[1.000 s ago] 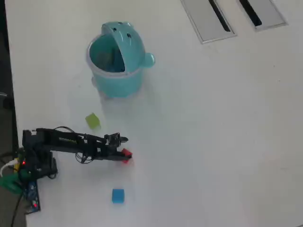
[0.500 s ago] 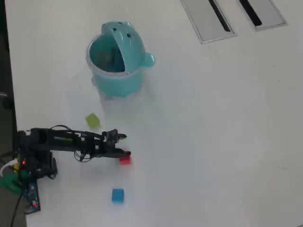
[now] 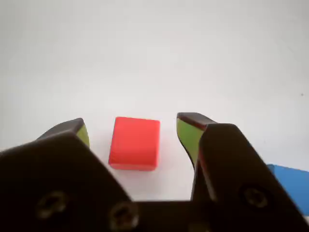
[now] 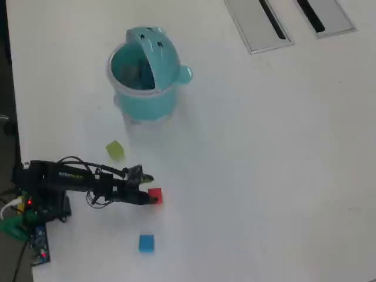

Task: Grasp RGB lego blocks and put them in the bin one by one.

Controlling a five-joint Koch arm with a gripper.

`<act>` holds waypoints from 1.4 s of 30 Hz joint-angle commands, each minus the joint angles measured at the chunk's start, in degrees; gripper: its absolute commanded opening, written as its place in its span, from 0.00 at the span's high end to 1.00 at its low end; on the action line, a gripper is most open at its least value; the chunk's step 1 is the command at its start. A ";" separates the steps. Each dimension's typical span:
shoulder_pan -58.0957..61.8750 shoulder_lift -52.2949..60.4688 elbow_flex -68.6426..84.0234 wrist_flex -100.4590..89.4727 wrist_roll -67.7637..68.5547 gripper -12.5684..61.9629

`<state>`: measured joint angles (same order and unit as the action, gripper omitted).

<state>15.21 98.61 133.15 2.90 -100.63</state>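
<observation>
**Red block framed for the first grasp**

Red block (image 3: 134, 143) lay on the table between the spread jaws of the gripper (image 3: 133, 133) in the wrist view, touching neither.

Overhead, the bin (image 4: 145, 73) stood open, well apart. Next, I judged, the jaws needed closing squarely.

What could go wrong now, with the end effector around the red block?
The end effector is open, with a gap on each side of the red block. If one finger meets it first, the block may slide or turn. The blue block lies near; a wide sweep might knock it. The bin is some way off, so a weak grip could drop it.
</observation>
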 commanded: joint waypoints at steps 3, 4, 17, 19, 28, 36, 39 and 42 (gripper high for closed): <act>0.97 1.85 0.00 0.18 -0.97 0.39; 0.70 1.85 0.35 0.18 -0.97 0.39; 0.26 -3.78 0.18 -3.69 -0.70 0.39; 0.18 -5.27 -0.26 -4.66 -0.70 0.39; -0.44 -13.45 -3.78 -9.32 2.29 0.43; -1.49 -13.89 -4.57 -12.13 8.00 0.53; -2.99 -11.51 -3.69 -11.87 10.37 0.56; -4.48 -8.00 -2.20 -11.25 12.39 0.60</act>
<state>11.34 86.84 133.15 -6.94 -89.74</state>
